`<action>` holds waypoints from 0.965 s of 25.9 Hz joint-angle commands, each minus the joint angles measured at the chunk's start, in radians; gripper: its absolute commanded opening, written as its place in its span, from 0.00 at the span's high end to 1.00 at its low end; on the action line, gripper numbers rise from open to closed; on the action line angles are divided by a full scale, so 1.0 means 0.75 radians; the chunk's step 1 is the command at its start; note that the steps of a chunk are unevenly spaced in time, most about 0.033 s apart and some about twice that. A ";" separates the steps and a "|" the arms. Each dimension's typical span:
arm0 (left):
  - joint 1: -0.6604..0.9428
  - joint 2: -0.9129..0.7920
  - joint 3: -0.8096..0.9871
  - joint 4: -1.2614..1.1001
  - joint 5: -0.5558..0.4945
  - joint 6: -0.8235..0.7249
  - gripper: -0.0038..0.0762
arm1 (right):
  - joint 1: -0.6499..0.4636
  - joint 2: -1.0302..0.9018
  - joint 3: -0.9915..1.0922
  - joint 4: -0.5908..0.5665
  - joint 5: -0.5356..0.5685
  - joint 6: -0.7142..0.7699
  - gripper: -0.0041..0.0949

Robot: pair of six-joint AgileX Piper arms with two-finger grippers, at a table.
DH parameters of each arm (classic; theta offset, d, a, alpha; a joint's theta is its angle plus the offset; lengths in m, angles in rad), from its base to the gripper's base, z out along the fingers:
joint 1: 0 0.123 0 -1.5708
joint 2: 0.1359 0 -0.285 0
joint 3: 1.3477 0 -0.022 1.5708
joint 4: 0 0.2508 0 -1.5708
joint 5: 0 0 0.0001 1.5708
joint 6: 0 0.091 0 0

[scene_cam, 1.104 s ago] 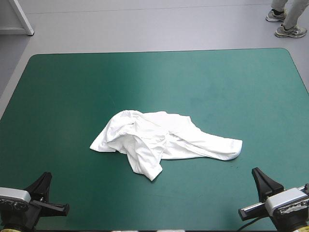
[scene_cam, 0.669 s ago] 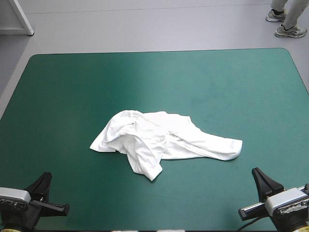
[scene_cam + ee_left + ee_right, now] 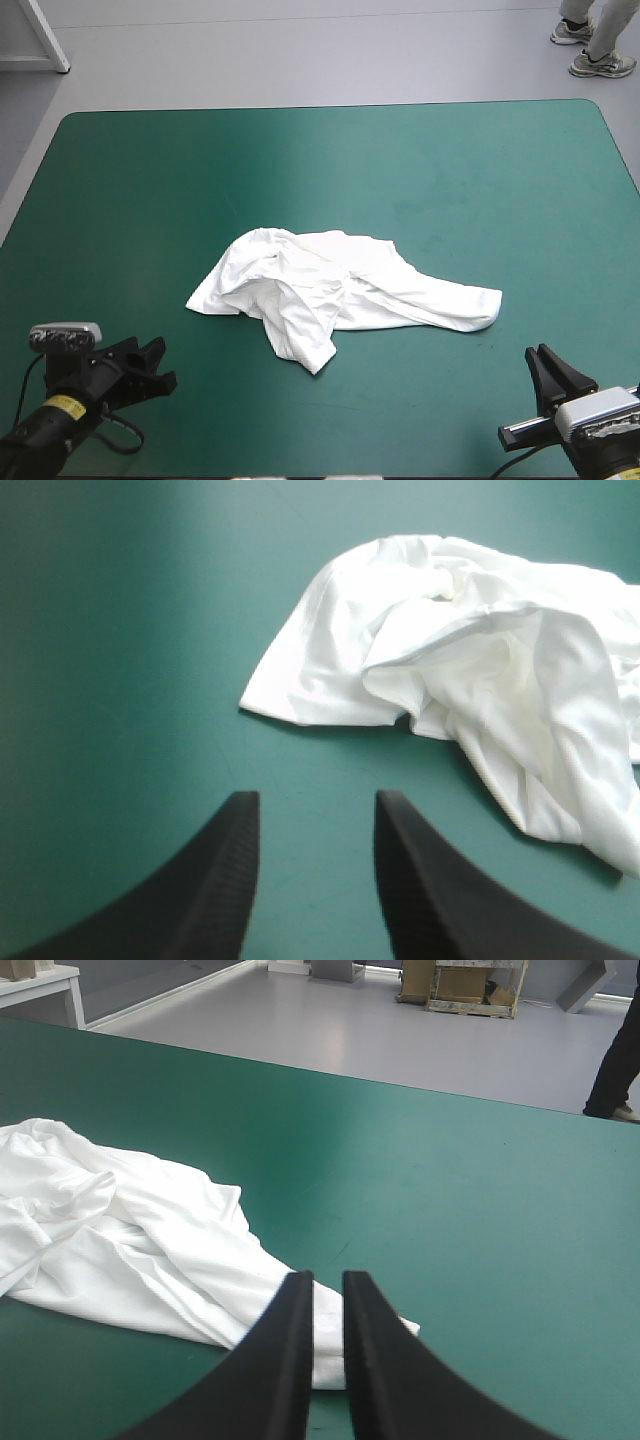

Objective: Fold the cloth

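The white T-shirt [image 3: 340, 290] lies as a crumpled heap at the middle of the teal-green table [image 3: 420, 160], one end trailing toward the right. My left gripper [image 3: 158, 366] is low at the near left, short of the heap. In the left wrist view it [image 3: 317, 805] stands open over bare cover, with the T-shirt [image 3: 480, 650] ahead and off to one side. My right gripper [image 3: 546, 360] sits at the near right corner. Its fingers [image 3: 325, 1278] are all but together with nothing between them, and the T-shirt's trailing end [image 3: 130, 1240] lies just beyond their tips.
Bare teal-green cover surrounds the heap on every side. The table's far edge [image 3: 330, 106] runs along the back, with grey floor beyond it.
My left arm has swung forward and toward the T-shirt, its gripper now pointing at the heap. The right gripper shifted only slightly. The T-shirt has not moved.
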State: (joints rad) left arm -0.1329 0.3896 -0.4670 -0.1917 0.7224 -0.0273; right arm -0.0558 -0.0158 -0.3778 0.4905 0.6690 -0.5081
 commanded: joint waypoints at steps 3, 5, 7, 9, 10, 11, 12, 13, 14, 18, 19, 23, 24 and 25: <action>-0.002 0.516 -0.237 -0.041 -0.113 -0.020 0.40 | -0.001 0.042 -0.034 0.006 -0.104 0.017 0.64; -0.002 0.729 -0.325 -0.041 -0.102 -0.020 0.40 | -0.001 0.042 -0.034 0.006 -0.104 0.017 0.64; -0.002 0.910 -0.409 -0.041 -0.069 -0.014 0.40 | -0.001 0.042 -0.034 0.006 -0.104 0.017 0.64; -0.002 1.014 -0.458 -0.045 -0.066 -0.014 0.40 | -0.001 0.042 -0.034 0.006 -0.104 0.017 0.64; -0.002 1.050 -0.483 -0.052 -0.066 -0.006 0.40 | -0.001 0.042 -0.034 0.006 -0.104 0.017 0.65; -0.002 1.092 -0.508 -0.052 -0.066 -0.005 0.40 | -0.001 0.042 -0.034 0.006 -0.104 0.017 0.65; -0.002 1.130 -0.529 -0.049 -0.066 0.010 0.40 | -0.001 0.042 -0.034 0.006 -0.104 0.017 0.65; -0.002 1.166 -0.548 -0.049 -0.063 0.025 0.40 | -0.001 0.042 -0.034 0.006 -0.104 0.017 0.65; -0.002 1.187 -0.559 -0.042 -0.060 0.024 0.40 | -0.001 0.042 -0.034 0.006 -0.104 0.017 0.65; -0.002 1.302 -0.568 0.021 -0.041 0.024 0.40 | -0.001 0.042 -0.034 0.006 -0.104 0.017 0.65; -0.002 1.326 -0.568 0.028 -0.037 0.024 0.40 | -0.001 0.042 -0.034 0.006 -0.104 0.017 0.65; -0.002 1.394 -0.563 0.023 -0.072 0.036 0.40 | -0.001 0.042 -0.034 0.006 -0.104 0.017 0.65; -0.002 1.405 -0.563 0.000 -0.083 0.056 0.40 | -0.001 0.042 -0.034 0.006 -0.104 0.017 0.65; -0.002 1.419 -0.562 -0.011 -0.095 0.075 0.40 | -0.001 0.042 -0.034 0.006 -0.104 0.017 0.65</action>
State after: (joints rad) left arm -0.1329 1.4602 -0.8611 -0.1678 0.6977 0.0000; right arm -0.0558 -0.0070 -0.3778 0.4840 0.6650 -0.4938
